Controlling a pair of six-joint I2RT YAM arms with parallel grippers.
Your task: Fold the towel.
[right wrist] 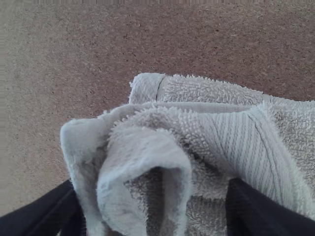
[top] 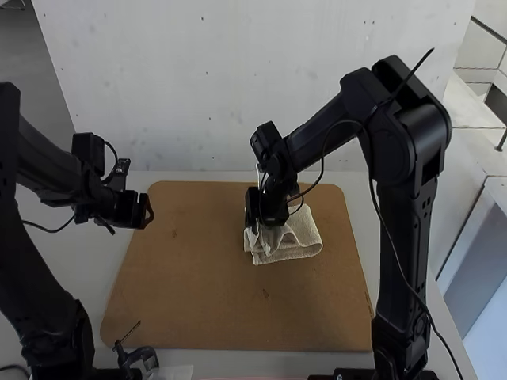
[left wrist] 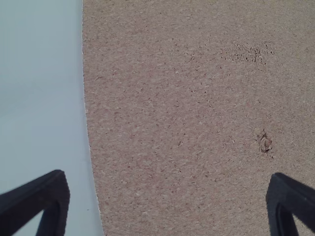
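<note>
Board, 2 o'clock: towel bunched | Right gripper: 2 fingers apart astride raised folds (hold unverified) | Left gripper, 10 o'clock: 2 fingers wide apart, empty

Towel bunched on brown board, right gripper at it; left gripper apart.

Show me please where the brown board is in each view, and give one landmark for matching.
High view: the brown board lies across the centre, the towel on its right half.
Left wrist view: between the left gripper's spread fingers, bordering the pale table.
Right wrist view: under and around the towel.
Landmark shared by high and right wrist views: the towel.
</note>
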